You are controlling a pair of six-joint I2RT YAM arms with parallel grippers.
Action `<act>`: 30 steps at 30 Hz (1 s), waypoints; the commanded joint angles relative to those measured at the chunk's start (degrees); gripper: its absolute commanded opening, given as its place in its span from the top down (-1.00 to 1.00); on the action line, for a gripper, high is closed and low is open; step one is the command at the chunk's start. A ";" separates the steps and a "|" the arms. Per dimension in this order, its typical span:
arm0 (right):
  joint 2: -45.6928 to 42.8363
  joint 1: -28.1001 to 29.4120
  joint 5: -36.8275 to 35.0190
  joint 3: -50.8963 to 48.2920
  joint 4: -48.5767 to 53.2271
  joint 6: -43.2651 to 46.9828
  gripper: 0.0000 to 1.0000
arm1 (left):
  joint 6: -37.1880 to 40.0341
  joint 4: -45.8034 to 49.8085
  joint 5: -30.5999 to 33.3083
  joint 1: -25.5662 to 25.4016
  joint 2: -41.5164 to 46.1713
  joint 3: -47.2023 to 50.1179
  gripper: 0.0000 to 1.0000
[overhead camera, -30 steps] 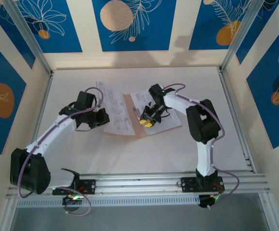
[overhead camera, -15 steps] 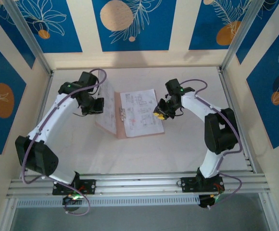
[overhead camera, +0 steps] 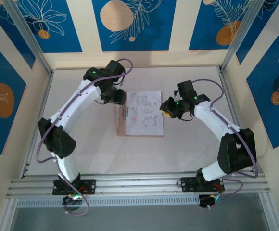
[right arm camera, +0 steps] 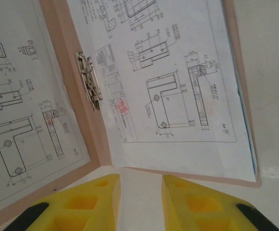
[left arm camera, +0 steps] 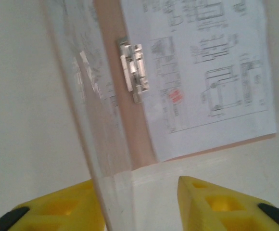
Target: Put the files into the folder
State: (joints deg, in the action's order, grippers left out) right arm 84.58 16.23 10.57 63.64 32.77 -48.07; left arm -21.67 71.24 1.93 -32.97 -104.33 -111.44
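The pinkish-tan folder (overhead camera: 121,126) lies half open at the table's middle. Its right half is flat and carries a printed white file (overhead camera: 145,113). Its left flap (overhead camera: 117,115) stands nearly upright. In the left wrist view that flap (left arm camera: 89,96) rises edge-on beside the metal clip (left arm camera: 133,70). My left gripper (overhead camera: 119,98) (left arm camera: 139,207) is open at the folder's far end, and the flap's edge passes between the fingers, close to the left one. My right gripper (overhead camera: 167,109) (right arm camera: 140,202) is open just off the folder's right edge, with bare table between its fingers. The right wrist view shows a file on each half (right arm camera: 178,86) (right arm camera: 24,120).
Cream walls with aluminium posts (overhead camera: 33,45) enclose the white table (overhead camera: 82,149). An aluminium rail (overhead camera: 139,182) runs along the near edge by the arm bases. A thin pale-blue edge (right arm camera: 249,149) shows under the right-hand file.
My left arm swung from the left round to the folder's far end, and the left flap rose from partly raised to nearly upright. The left jaws opened. My right gripper drew back rightward off the paper.
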 commanded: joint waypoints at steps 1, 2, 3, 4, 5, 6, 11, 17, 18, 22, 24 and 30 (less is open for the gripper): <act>-3.36 -1.48 -0.44 -1.23 2.69 0.52 0.40 | -5.59 -5.71 -7.23 -2.87 -2.67 -1.89 0.11; -3.90 -1.91 -0.67 -1.46 3.31 0.55 0.40 | -6.79 -7.93 -9.17 -3.77 -3.43 -1.92 0.08; -4.64 -2.64 -0.96 -1.71 4.03 0.64 0.40 | -8.21 -10.78 -11.21 -4.79 -4.51 -2.09 0.06; -5.49 -3.13 -1.16 -1.92 4.58 0.84 0.40 | -9.05 -12.96 -12.71 -5.79 -5.31 -2.29 0.02; -6.58 -3.73 -1.28 -2.17 5.19 1.23 0.40 | -10.27 -15.31 -13.91 -6.81 -6.37 -2.78 -0.01; -7.67 -4.23 -1.57 -2.21 5.94 1.51 0.39 | -11.49 -17.34 -15.14 -7.65 -7.47 -3.30 -0.02; -14.44 -4.76 -3.63 -1.90 10.90 3.38 0.34 | -17.53 -25.70 -22.13 -9.05 -11.56 -2.16 -0.04; -21.26 -4.42 -5.02 -1.23 16.72 5.59 0.26 | -29.17 -46.03 -32.92 -8.77 -12.61 9.24 -0.09; -22.15 -4.36 -5.43 -1.32 17.37 5.95 0.25 | -30.62 -47.86 -32.81 -8.62 -12.39 10.52 -0.21; -23.90 -4.46 -7.78 -1.09 20.36 7.56 -0.45 | -30.78 -48.31 -30.64 -7.56 -10.85 11.95 -0.61; -24.49 -4.41 -10.91 -0.27 22.46 7.87 -0.99 | -30.15 -46.77 -28.32 -6.60 -9.35 12.62 -1.00; -24.18 -4.70 -17.43 3.48 23.50 11.46 -0.98 | -28.89 -48.96 -20.43 -2.62 1.14 22.21 -1.00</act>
State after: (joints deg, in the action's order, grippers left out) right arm 60.93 11.55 -2.55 64.03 54.48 -39.70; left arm -50.70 24.51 -23.03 -37.91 -110.50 -92.66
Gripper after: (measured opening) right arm 0.992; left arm 0.998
